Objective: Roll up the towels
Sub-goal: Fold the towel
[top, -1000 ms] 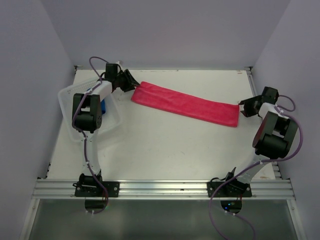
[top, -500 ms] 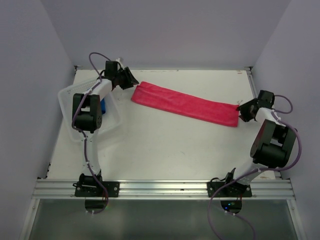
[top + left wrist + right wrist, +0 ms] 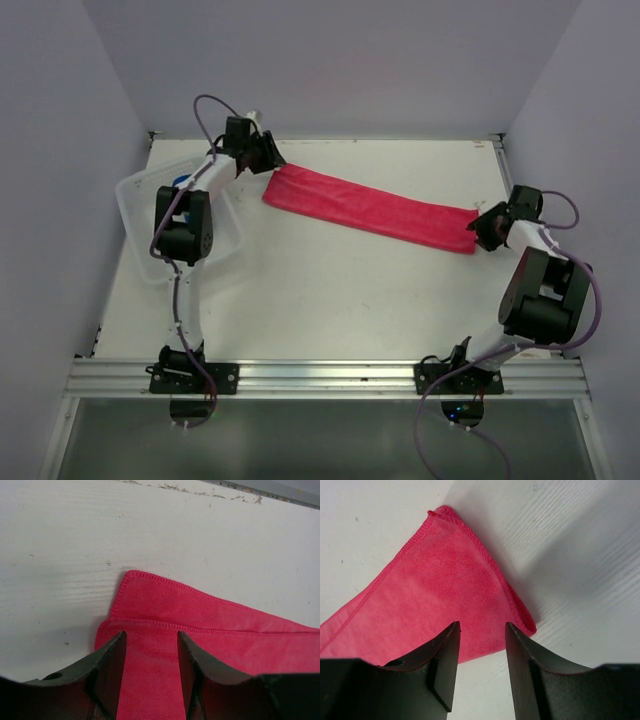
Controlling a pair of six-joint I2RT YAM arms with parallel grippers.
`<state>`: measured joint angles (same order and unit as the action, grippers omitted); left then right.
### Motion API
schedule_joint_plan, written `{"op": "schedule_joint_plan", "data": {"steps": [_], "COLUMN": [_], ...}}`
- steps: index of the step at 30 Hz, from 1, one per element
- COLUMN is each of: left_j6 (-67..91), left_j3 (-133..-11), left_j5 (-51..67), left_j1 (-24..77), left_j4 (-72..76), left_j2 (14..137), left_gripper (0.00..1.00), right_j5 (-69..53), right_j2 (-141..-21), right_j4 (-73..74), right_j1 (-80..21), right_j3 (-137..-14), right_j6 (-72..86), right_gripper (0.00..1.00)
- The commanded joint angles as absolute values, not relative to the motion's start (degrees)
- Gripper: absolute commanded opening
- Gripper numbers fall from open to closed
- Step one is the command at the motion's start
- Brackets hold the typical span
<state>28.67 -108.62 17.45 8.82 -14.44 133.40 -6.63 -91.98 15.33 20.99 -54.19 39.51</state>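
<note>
The pink-red towel (image 3: 370, 208) lies folded into a long flat strip across the table, running from back left to right. My left gripper (image 3: 270, 158) is open at its left end; in the left wrist view the fingers straddle the towel (image 3: 210, 630) from above. My right gripper (image 3: 478, 226) is open at the strip's right end; in the right wrist view the towel's corner (image 3: 445, 590) lies just beyond the fingertips. The blue towel (image 3: 182, 181) shows only as a small patch in the basket, mostly hidden by the left arm.
A white plastic basket (image 3: 135, 200) stands at the table's left side under the left arm. Walls close the table at the back and both sides. A metal rail (image 3: 320, 378) runs along the near edge.
The left gripper moved only slightly at the towel's left end. The right gripper moved slightly left and toward the front onto the towel's right end. The towel has not moved.
</note>
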Motion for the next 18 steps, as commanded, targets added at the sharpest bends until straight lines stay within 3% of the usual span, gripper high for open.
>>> {"op": "schedule_joint_plan", "data": {"steps": [1, 12, 18], "left_j6": [26.3, 24.9, 24.1], "left_j3": [-107.2, -95.8, -85.8], "left_j5": [16.0, 16.3, 14.9], "left_j1": [10.0, 11.4, 12.0], "left_j4": [-14.0, -13.4, -12.0], "left_j2": [129.6, 112.9, 100.8], "left_gripper": [0.49, 0.58, 0.79], "right_j5": [-1.6, -2.1, -1.8], "right_j2": [-87.3, -91.0, -95.9], "right_j4": [17.5, 17.9, 12.7], "right_j1": [20.9, 20.9, 20.1], "right_j3": [-54.8, -58.0, -58.3], "right_j6": [34.9, 29.8, 27.3], "right_gripper": [0.45, 0.50, 0.51]}}
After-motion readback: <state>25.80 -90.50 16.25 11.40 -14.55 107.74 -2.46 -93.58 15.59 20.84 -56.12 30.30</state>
